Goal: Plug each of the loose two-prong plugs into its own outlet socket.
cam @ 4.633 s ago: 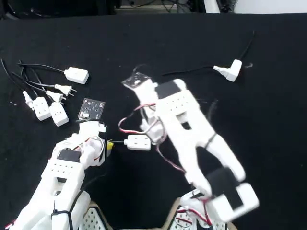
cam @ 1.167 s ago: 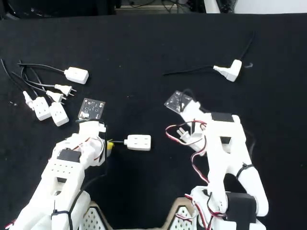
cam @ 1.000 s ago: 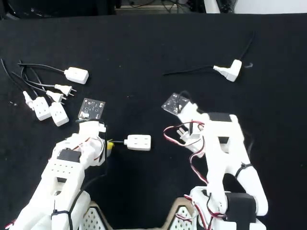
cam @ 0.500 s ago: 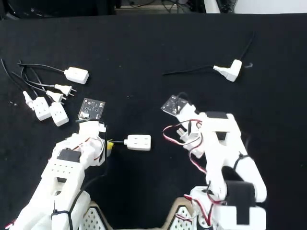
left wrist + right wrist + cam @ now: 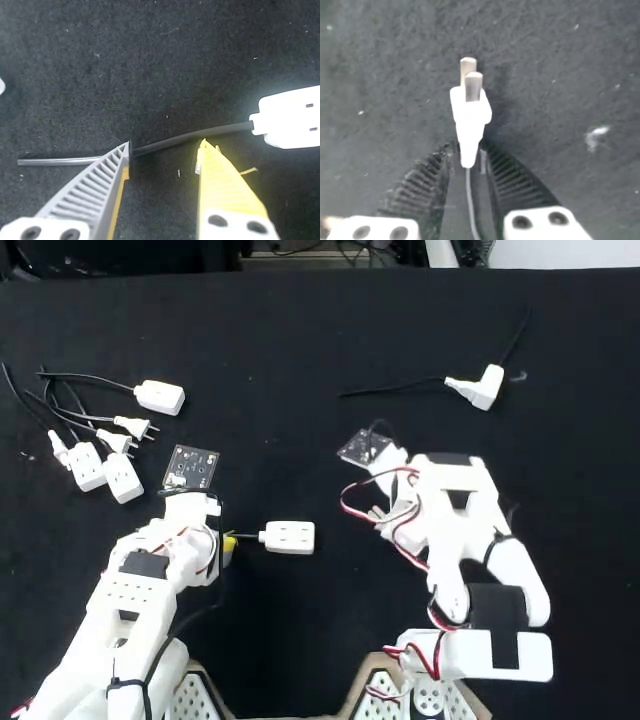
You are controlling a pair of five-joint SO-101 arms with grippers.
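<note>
In the right wrist view my right gripper [image 5: 467, 150] is opening around a white two-prong plug [image 5: 469, 107], prongs pointing away from the fingers, just above the black cloth. The high view places this gripper [image 5: 384, 510] right of the table's middle. A white outlet socket [image 5: 287, 536] lies to its left, and its black cord [image 5: 190, 137] runs between the open fingers of my left gripper [image 5: 165, 147]. That gripper [image 5: 228, 541] sits just left of the socket [image 5: 292, 122].
At the back left lie several more white sockets and plugs on black cords [image 5: 110, 440]. An angled white plug [image 5: 478, 387] lies at the back right. A small patterned square circuit board is mounted on the left arm.
My right arm has drawn back from the socket to the right with the plug, and over the last second reached slightly forward and down. The left arm has kept still.
</note>
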